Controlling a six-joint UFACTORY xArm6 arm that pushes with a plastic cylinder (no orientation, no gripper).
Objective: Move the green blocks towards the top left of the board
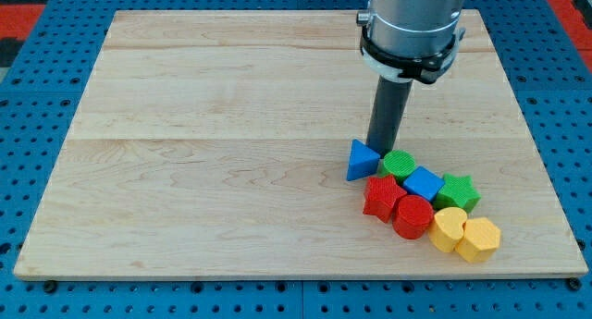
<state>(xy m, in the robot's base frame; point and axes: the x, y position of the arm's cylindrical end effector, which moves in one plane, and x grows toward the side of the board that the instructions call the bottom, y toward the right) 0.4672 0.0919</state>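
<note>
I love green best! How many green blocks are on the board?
2. A round green block sits just under my tip, beside the blue triangle. A green star lies farther to the view's right. More could hide behind the rod.

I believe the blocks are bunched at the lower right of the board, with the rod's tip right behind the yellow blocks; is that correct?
Not quite. The blocks are bunched at the lower right of the board, but my tip is not behind the yellow blocks; it sits at the cluster's top edge, between the blue triangle and the green round block, as the camera view shows.
</note>
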